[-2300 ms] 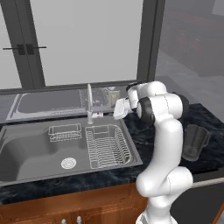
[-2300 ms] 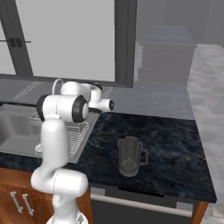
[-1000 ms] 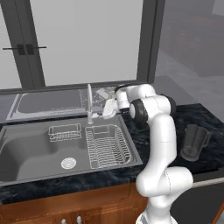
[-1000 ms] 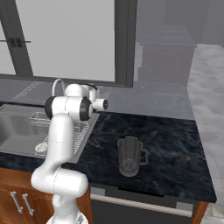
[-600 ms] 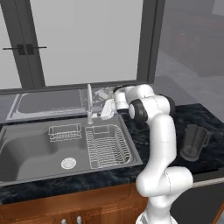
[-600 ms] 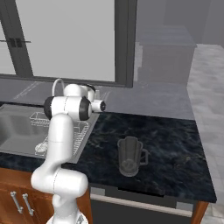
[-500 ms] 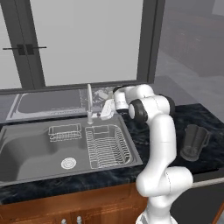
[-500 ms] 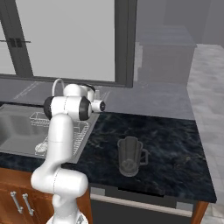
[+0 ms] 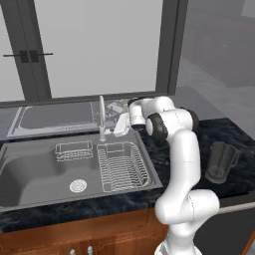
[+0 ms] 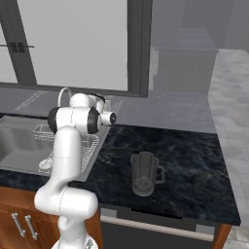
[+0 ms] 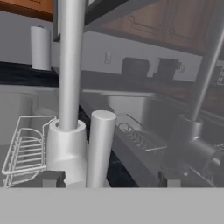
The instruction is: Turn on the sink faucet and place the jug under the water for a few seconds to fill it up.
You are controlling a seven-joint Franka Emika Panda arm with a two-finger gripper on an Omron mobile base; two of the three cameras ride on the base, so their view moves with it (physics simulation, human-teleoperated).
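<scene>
Arm reached left and forward, hand held low.

The white arm rose from its base, bent at a dark elbow joint, and stretched its forearm sideways and away. The gripper [image 11: 108, 179] pointed roughly level, its two dark fingertips [image 11: 53, 179] set wide apart with nothing pinched between them. In the left base view the hand [image 9: 121, 124] sat tilted slightly downward.

The sink faucet [image 11: 70, 65] and its side lever [image 11: 99, 146] are standing directly before the fingers [image 11: 52, 178], blocking the way forward (the fingers are spreading wider than the lever). The wire dish racks [image 9: 122, 167] are crowding the sink [image 9: 30, 172]. Dark table [image 10: 189, 151] is lying open around the jug [image 10: 144, 173].
</scene>
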